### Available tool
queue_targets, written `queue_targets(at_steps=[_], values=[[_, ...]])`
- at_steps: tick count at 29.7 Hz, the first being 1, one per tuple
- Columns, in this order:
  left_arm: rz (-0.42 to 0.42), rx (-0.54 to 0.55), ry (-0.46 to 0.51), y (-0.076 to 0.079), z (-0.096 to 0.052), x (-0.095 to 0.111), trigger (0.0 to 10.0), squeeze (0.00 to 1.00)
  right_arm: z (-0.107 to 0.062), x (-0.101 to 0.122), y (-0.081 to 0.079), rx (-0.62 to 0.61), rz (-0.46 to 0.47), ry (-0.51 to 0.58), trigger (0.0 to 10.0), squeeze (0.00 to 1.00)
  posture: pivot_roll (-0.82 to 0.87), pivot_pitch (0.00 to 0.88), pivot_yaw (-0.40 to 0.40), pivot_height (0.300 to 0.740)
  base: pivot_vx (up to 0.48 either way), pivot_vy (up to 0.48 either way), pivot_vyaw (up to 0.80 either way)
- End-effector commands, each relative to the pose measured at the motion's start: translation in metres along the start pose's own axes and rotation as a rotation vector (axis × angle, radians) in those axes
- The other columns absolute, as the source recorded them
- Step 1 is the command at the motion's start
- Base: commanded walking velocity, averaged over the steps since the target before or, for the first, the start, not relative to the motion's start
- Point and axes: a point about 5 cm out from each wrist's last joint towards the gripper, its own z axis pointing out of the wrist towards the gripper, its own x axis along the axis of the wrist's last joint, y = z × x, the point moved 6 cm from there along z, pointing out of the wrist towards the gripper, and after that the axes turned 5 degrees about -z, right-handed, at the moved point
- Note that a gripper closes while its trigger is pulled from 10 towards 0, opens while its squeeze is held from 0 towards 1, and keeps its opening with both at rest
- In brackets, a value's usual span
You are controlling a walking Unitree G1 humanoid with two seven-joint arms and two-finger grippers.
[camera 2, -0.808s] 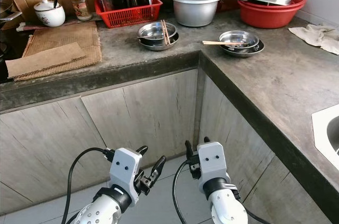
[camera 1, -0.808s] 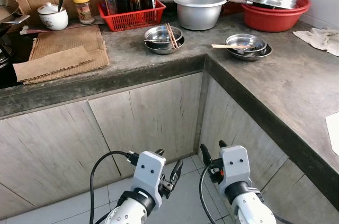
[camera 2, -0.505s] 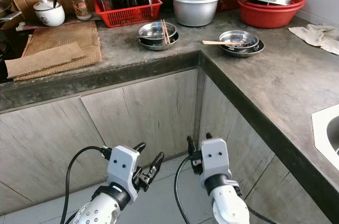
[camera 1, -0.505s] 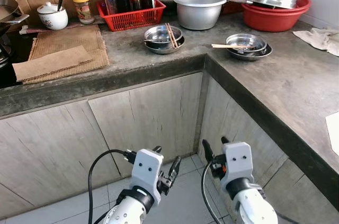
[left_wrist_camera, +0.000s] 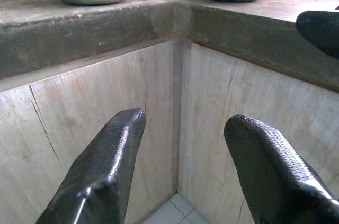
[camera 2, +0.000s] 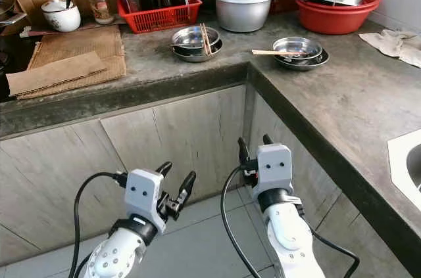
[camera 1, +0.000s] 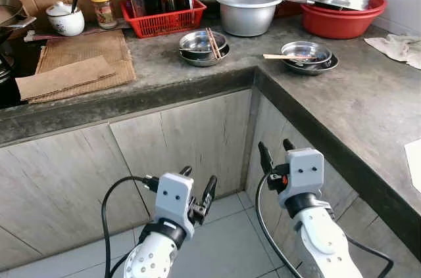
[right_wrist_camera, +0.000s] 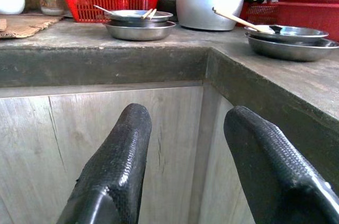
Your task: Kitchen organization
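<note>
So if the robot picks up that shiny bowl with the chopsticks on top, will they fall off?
Probably, if it tilts. The chopsticks just lie loose across the rim of the bowl, so they could slide or roll off. The bowl looks like thin metal, likely light and slippery, and it sits on a dish that may shift.

- You're looking at a home kitchen: an L-shaped concrete tabletop [camera 1: 368,104] over wooden cabinet doors [camera 1: 177,143].
- Far side: steel pot [camera 1: 248,10], stacked bowls [camera 1: 204,48], sauce bottles in a red basket [camera 1: 164,22].
- Sink corner [camera 2: 409,163] at your right.
</note>
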Motion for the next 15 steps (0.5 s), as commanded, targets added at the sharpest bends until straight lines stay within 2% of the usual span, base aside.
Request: queue_targets(at_steps=[1, 7, 15], values=[[0.01, 0.005, 0.003, -0.002, 0.0, 0.0, 10.0, 0.0, 0.002, 0.006, 0.001, -0.005, -0.004, 0.014, 10.0, 0.0, 0.2, 0.086, 0.0, 0.74, 0.364, 0.0, 0.0], [0.014, -0.004, 0.015, -0.001, 0.001, 0.003, 10.0, 0.0, 0.009, 0.014, 0.009, -0.023, -0.023, 0.038, 10.0, 0.0, 0.2, 0.086, -0.002, 0.74, 0.422, 0.0, 0.0], [0.016, -0.006, 0.018, 0.0, 0.002, 0.003, 10.0, 0.0, 0.01, 0.017, 0.009, -0.024, -0.025, 0.046, 10.0, 0.0, 0.2, 0.085, -0.003, 0.74, 0.465, 0.0, 0.0]])
